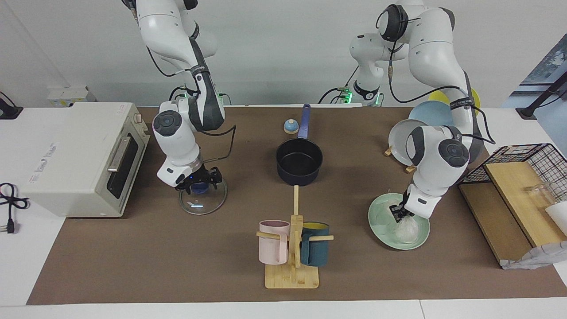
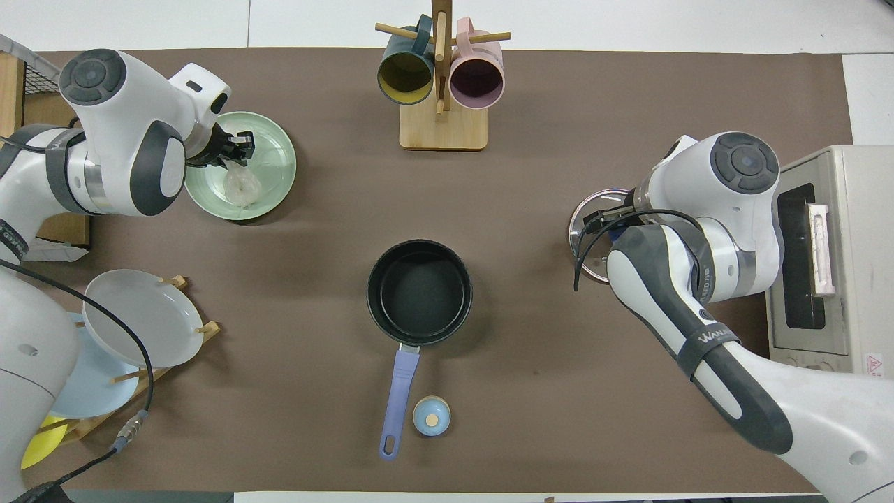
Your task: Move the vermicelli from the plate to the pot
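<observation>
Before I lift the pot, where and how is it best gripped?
Take the pot by its long blue handle. It lies flat and straight, pointing toward the robots, so probably come down from above with the fingers across its narrow width. The round body looks too wide for the jaws.

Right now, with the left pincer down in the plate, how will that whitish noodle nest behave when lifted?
Probably very light and springy: the translucent whitish vermicelli nest looks like airy thin strands. The left pincer, shut on its edge over the pale mint-green round plate, may lift it whole, yet strands could snap or trail. Brittle bits might drop before the dark navy saucepan.
</observation>
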### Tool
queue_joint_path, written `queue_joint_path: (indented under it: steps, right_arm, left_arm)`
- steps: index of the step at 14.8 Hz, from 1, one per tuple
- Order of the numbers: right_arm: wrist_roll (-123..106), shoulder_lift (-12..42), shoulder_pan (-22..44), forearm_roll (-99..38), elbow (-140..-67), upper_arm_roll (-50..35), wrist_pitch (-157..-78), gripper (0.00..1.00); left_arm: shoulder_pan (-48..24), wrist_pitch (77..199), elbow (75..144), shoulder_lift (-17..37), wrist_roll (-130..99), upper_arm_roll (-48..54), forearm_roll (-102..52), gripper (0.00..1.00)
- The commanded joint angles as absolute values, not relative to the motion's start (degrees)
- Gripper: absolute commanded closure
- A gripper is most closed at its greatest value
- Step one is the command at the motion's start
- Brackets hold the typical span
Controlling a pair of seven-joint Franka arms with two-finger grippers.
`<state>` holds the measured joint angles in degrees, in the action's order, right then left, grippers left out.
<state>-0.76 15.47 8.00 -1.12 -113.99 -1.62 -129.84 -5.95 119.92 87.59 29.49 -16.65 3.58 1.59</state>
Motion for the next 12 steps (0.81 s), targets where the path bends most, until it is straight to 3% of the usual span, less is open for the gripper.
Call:
queue_joint_path:
  steps: [1, 6, 9, 12]
  right_arm:
    - [-2.55, 15.21, 7.47, -2.11, -115.4, -1.93, -130.96, 0.09]
    - [-2.64, 15.12, 7.21, -2.2, -115.66, -1.93, -130.87, 0.16]
    - [-2.64, 15.12, 7.03, -2.2, -115.66, -1.93, -130.43, 0.29]
    - [-2.64, 15.12, 7.03, -2.2, -115.66, -1.93, -130.34, 0.42]
  left_arm:
    - [-6.68, 108.85, 84.56, 22.17, -18.19, 3.08, -4.36, 1.0]
    - [-10.01, 95.2, 85.07, 8.82, -31.08, 5.44, -8.78, 1.0]
    - [-18.25, 92.72, 87.26, 6.07, -40.14, 6.15, -9.57, 1.0]
    - [-25.73, 102.26, 99.97, 0.19, -44.11, 6.15, -11.77, 1.0]
